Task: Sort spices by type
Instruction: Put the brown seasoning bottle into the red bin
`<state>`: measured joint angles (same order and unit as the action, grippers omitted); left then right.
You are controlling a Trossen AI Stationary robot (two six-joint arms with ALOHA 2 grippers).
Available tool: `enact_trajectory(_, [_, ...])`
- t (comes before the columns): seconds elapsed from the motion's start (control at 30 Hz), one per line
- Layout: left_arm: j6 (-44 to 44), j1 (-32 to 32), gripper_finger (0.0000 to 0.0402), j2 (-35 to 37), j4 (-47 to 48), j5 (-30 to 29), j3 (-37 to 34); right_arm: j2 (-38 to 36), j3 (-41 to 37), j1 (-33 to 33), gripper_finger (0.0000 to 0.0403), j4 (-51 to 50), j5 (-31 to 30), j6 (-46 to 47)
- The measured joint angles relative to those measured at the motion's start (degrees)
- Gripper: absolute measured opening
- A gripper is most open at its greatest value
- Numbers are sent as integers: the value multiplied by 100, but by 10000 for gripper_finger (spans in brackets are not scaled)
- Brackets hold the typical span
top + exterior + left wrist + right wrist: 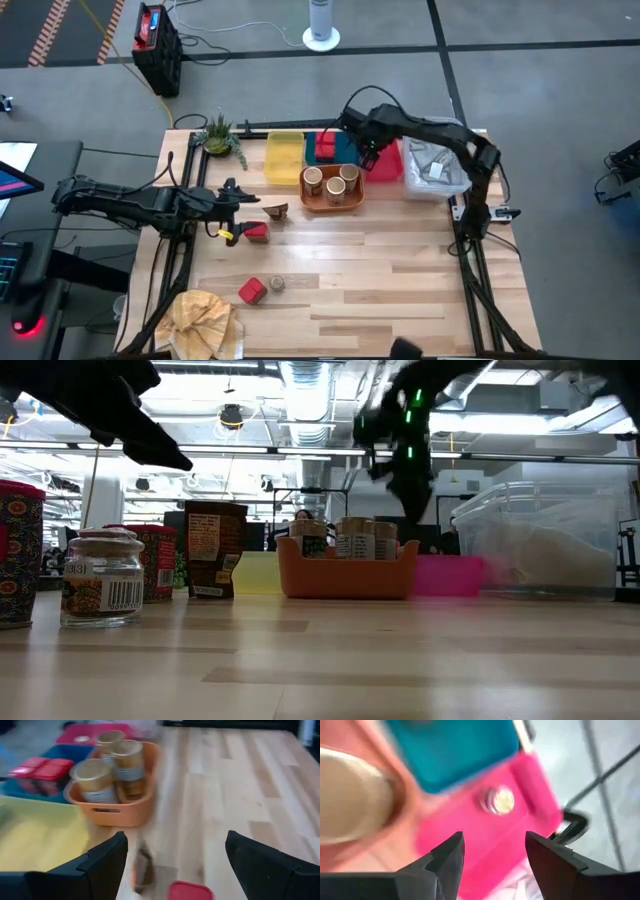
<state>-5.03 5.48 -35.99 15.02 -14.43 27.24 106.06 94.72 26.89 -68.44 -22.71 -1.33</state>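
Observation:
My left gripper (238,208) (175,845) hangs open near the table's left side, its fingers apart on either side of a dark brown piece (276,210) (144,870) and a red tin (256,231) (190,891), touching neither. My right gripper (369,158) (495,845) is open above the red tray (388,162), where a tiny shaker (497,800) lies. Three tan jars (332,182) stand in the orange tray (345,203). Red tins (325,148) sit in the blue tray (345,150). Another red tin (251,290) and a small shaker (276,284) stand on the table's near left.
A yellow tray (284,157) sits left of the blue one. A clear plastic tub (436,170) stands at the far right, a potted plant (219,135) at the far left corner, and a tan cloth (200,320) at the near left corner. Bare wood (400,270) spans the near right.

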Motion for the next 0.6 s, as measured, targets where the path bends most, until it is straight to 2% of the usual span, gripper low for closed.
enact_trajectory(0.2, [309,40,322,0,21,1020,0,-899,4,-1557,244,698,-141,276])
enact_trajectory(0.37, [372,122,322,0,12,734,2,-781,9,-2813,244,1748,89,297])
enact_trajectory(0.5, [113,120,322,0,10,255,2,-172,9,-3520,244,2752,432,338])
enact_trajectory(0.6, [-213,133,322,6,52,282,10,362,2,-3861,245,3461,547,302])
